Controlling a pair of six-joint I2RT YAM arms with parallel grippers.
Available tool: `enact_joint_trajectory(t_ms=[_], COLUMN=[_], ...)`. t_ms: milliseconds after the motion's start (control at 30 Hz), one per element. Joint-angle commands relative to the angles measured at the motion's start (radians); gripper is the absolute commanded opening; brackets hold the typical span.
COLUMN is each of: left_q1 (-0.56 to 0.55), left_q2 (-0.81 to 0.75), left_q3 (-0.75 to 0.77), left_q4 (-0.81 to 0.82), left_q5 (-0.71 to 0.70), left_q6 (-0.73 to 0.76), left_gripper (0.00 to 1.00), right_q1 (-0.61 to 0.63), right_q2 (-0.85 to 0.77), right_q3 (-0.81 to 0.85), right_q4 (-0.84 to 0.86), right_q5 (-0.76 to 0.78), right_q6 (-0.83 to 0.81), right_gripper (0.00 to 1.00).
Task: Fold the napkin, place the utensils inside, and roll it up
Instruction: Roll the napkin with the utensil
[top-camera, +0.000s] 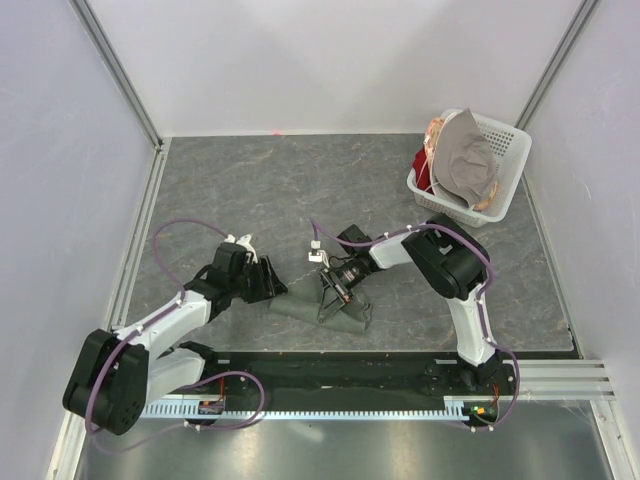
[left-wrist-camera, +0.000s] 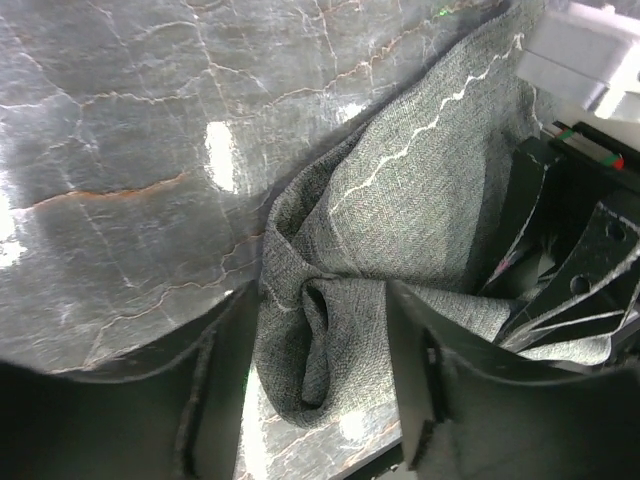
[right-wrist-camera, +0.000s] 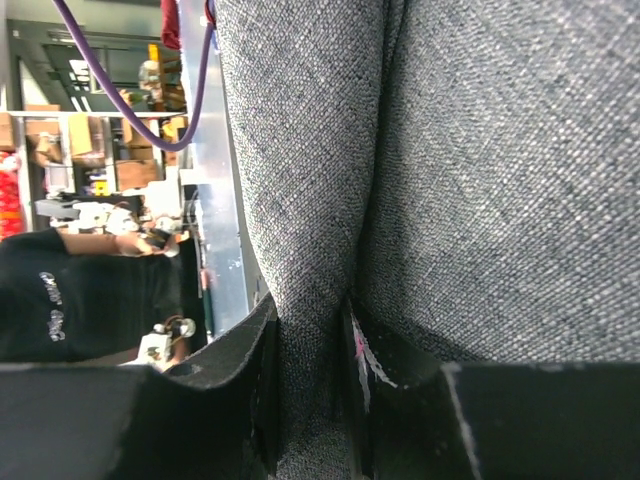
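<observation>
The dark grey-green napkin (top-camera: 300, 307) lies bunched into a short roll on the table, near the front edge between the two arms. My left gripper (top-camera: 273, 287) is at the roll's left end. In the left wrist view its jaws (left-wrist-camera: 315, 400) stand wide apart around the rolled end of the napkin (left-wrist-camera: 420, 190), with a gap on the left side. My right gripper (top-camera: 331, 300) points nearly sideways at the middle of the roll. In the right wrist view it (right-wrist-camera: 312, 380) is shut on a fold of the napkin (right-wrist-camera: 480, 180). The spoon is hidden.
A white basket (top-camera: 508, 165) holding a paler grey-beige cloth (top-camera: 465, 160) and red items stands at the back right by the wall. The black rail (top-camera: 330, 375) runs along the table's near edge, just in front of the napkin.
</observation>
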Motion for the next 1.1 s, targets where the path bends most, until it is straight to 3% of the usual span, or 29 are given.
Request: enact_joint_trajectory(t_ms=[0, 200, 300, 467, 733, 800, 833, 967, 1067], left_q1=[0.001, 0.001, 0.002, 0.002, 0.002, 0.001, 0.002, 0.002, 0.002], left_q2=[0.012, 0.056, 0.084, 0.127, 0.173, 0.195, 0.201, 0.219, 0.225], left_q3=[-0.019, -0.027, -0.016, 0.011, 0.08, 0.106, 0.116, 0.151, 0.162], left_q4=[0.072, 0.097, 0.098, 0.071, -0.021, -0.056, -0.069, -0.109, -0.121], left_q5=[0.034, 0.018, 0.014, 0.009, 0.005, 0.006, 0.009, 0.017, 0.023], left_q6=[0.001, -0.007, 0.002, 0.013, 0.022, 0.022, 0.022, 0.019, 0.019], left_gripper=[0.52, 0.33, 0.18, 0.05, 0.02, 0.02, 0.02, 0.02, 0.02], right_q1=[-0.006, -0.009, -0.009, -0.011, 0.002, 0.032, 0.063, 0.135, 0.153], right_q2=[0.057, 0.056, 0.035, -0.057, -0.353, -0.451, -0.482, -0.634, -0.667], right_q3=[0.013, 0.023, 0.028, 0.02, -0.062, -0.098, -0.11, -0.162, -0.193], right_q4=[-0.035, -0.052, -0.064, -0.076, -0.092, -0.098, -0.098, -0.134, -0.177], right_q5=[0.063, 0.077, 0.111, 0.242, 0.537, 0.682, 0.795, 0.991, 1.022], right_q6=[-0.073, -0.079, -0.081, -0.058, -0.027, -0.033, -0.041, -0.033, -0.004], right_gripper=[0.33, 0.35, 0.39, 0.56, 0.75, 0.78, 0.79, 0.81, 0.82])
